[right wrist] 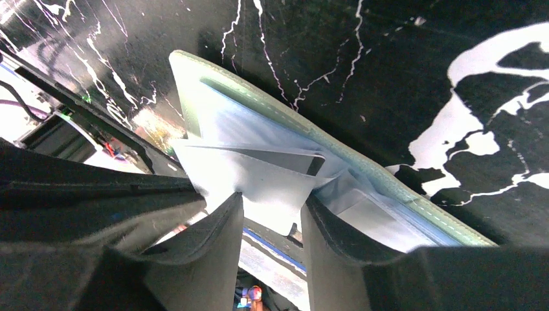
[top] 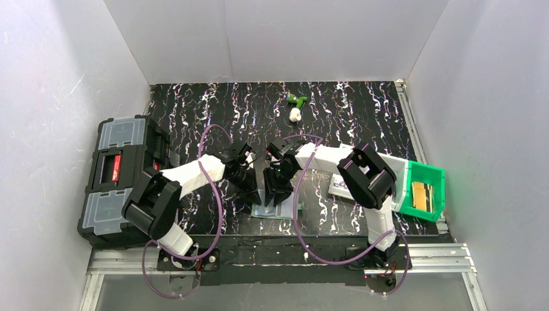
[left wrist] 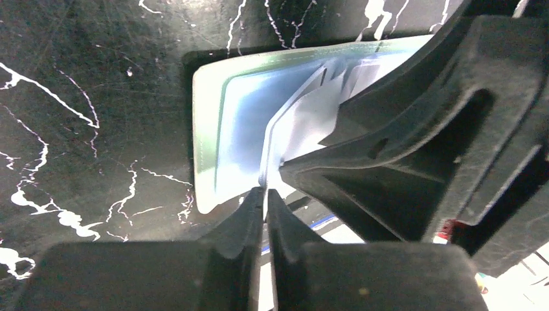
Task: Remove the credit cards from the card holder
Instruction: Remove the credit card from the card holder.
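The card holder [top: 267,211] lies open on the black marbled table near the front edge, pale grey-green with a bluish lining [left wrist: 210,129] [right wrist: 189,81]. A thin pale plastic pocket sleeve stands lifted inside it. My left gripper [top: 254,193] [left wrist: 265,194] is shut on this sleeve's edge. My right gripper [top: 280,191] [right wrist: 272,204] comes in from the other side. Its jaws stand apart, straddling the sleeve's lower edge and resting against the holder. A dark corner of something peeks from a pocket behind the sleeve.
A big black toolbox [top: 116,175] fills the left side. A green bin [top: 424,191] holding a yellowish item sits at the right, beside a white tray [top: 403,170] partly under the right arm. A small green and white object [top: 296,107] lies at the back.
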Robot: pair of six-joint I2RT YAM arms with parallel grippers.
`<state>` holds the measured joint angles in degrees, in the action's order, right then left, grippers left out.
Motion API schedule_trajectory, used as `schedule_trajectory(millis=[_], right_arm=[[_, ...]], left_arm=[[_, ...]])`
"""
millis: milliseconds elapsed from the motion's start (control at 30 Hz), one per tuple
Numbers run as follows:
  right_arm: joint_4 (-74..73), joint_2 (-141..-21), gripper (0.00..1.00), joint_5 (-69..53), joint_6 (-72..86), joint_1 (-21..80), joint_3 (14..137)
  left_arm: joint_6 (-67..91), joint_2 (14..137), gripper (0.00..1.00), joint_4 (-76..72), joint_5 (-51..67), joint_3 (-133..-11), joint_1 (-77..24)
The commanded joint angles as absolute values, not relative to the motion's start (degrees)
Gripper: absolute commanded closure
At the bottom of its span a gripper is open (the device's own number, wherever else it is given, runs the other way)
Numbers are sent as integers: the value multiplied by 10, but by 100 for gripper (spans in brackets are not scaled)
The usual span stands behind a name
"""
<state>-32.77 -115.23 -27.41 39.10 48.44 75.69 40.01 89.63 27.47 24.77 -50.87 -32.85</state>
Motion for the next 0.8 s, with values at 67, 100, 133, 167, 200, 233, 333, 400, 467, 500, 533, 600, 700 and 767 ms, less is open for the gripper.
schedule_trajectory(millis=[67,100,133,167,200,233,333,400,467,500,533,600,700,767], right_arm=[[-256,-1162,57,-290,401,493,727],[-250,-1158,57,-293,401,493,725],[-245,-1154,57,-296,402,492,723],[-241,-1151,58,-299,401,492,722],[-237,-1147,59,-301,401,492,721],[-234,-1144,60,-303,401,492,720],[-227,-1142,67,-309,400,492,720],[-227,-1143,73,-311,399,492,720],[-228,-1143,77,-310,398,492,720],[-229,-1143,78,-309,397,492,721],[-230,-1143,79,-309,398,491,721],[-232,-1147,83,-307,397,491,721],[-240,-1153,90,-304,401,486,720],[-234,-1154,95,-307,407,481,711]], left_arm=[[488,879,100,128,347,-473,-347],[498,875,100,118,347,-467,-347],[505,871,100,112,346,-463,-347],[508,868,100,111,344,-462,-347],[512,864,100,111,341,-460,-347],[515,862,100,110,338,-459,-347],[520,860,100,113,332,-457,-347],[518,865,100,128,322,-459,-347],[512,870,100,141,318,-465,-347],[510,871,100,144,317,-466,-348],[506,873,100,150,314,-470,-348],[494,874,100,167,306,-478,-349],[475,876,94,200,288,-494,-349],[462,871,87,224,272,-503,-349]])
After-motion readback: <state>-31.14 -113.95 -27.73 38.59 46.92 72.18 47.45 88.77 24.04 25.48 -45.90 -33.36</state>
